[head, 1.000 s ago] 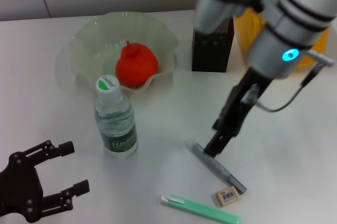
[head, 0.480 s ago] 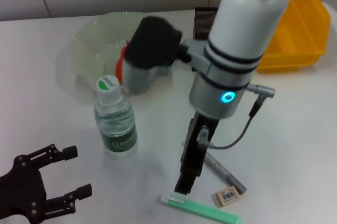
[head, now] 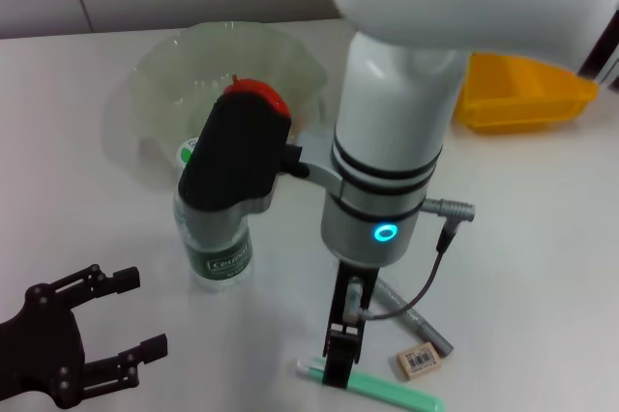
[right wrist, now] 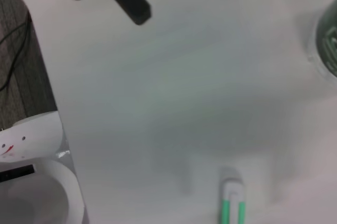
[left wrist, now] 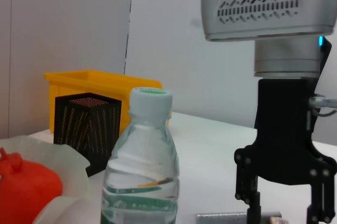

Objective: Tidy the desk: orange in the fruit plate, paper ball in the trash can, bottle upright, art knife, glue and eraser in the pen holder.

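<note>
Art knife (head: 382, 388) flat on desk; right tool (head: 339, 366) spread above its end; left tool (head: 121, 325) spread, idle.

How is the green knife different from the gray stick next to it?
The art knife is light green with a white tip; the glue stick is gray. The art knife looks flat and thin; the glue stick looks rounder and thicker. The art knife lies nearer the table's front edge, with the right gripper right at its white end; the glue stick sits just behind it, partly hidden by that arm. Both are long and lie flat on the white table.
</note>
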Motion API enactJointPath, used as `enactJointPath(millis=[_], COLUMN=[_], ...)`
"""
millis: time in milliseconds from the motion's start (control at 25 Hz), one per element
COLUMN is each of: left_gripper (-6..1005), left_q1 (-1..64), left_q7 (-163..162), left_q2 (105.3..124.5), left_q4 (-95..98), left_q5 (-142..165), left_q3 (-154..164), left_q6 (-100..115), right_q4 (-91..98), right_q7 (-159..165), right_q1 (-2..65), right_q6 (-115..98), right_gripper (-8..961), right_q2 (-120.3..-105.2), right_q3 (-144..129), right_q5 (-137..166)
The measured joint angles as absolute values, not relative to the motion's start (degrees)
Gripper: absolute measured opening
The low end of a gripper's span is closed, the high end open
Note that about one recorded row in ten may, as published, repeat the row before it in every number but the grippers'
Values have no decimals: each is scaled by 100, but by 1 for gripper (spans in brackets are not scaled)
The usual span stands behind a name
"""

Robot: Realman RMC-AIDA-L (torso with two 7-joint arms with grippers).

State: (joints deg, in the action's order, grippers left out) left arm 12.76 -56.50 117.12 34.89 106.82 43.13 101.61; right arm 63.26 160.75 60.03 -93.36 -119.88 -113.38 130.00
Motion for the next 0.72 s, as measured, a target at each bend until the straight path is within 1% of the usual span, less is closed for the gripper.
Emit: enactJointPath(millis=[720], left_gripper=[807], left_q1=[1302], left_q7=[-5601], left_q2=[11726], left_q4=[3489], left_q5=[10890], left_q3=[4327], left_q6=[10159], right_q4=[6522], right_q7=[16789], right_q1=[6107], right_q6=[-8891], right_gripper=[663], right_q2=[-11988], right_q3=[-12221], right_q5=[12884])
